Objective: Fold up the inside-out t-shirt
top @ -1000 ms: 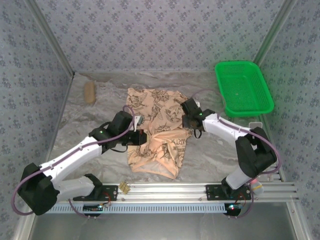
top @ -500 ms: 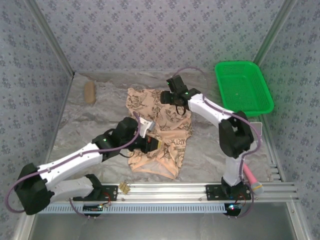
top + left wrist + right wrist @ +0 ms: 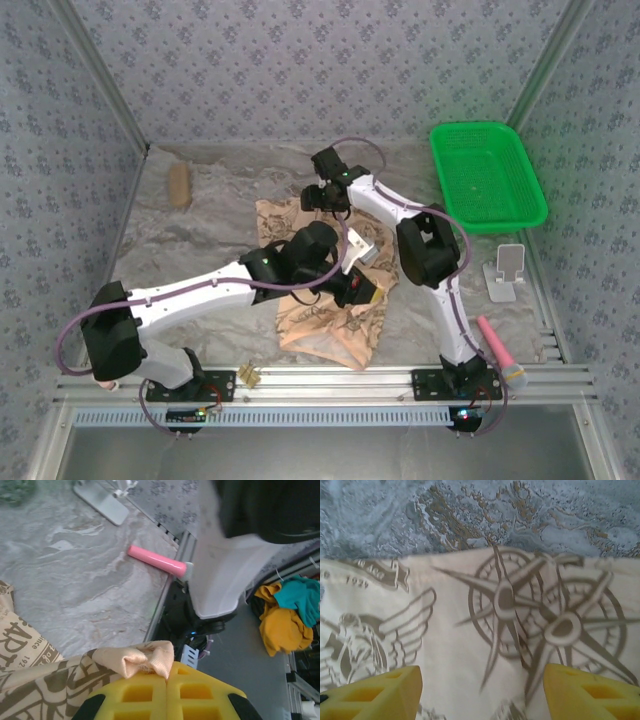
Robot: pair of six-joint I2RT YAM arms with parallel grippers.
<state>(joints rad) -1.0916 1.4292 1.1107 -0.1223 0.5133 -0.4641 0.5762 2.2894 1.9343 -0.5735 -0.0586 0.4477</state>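
Mid-table shirt (image 3: pixel 335 330) lies long axis near-far. Left gripper (image 3: pixel 167 680) pinches a fold at its right side. Right gripper (image 3: pixel 480 680), spread, hovers over the far edge, cloth directly below.

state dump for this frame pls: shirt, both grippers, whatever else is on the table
t-shirt: mid-table, rumpled, compass prints showing
left gripper: shut, pinching a bunched edge of the t-shirt
right gripper: open, over the t-shirt's far edge near a compass print; contact cannot be told
green basket: far right, apart from the t-shirt
pink tool: near right, lying by the rail
fold: not finished
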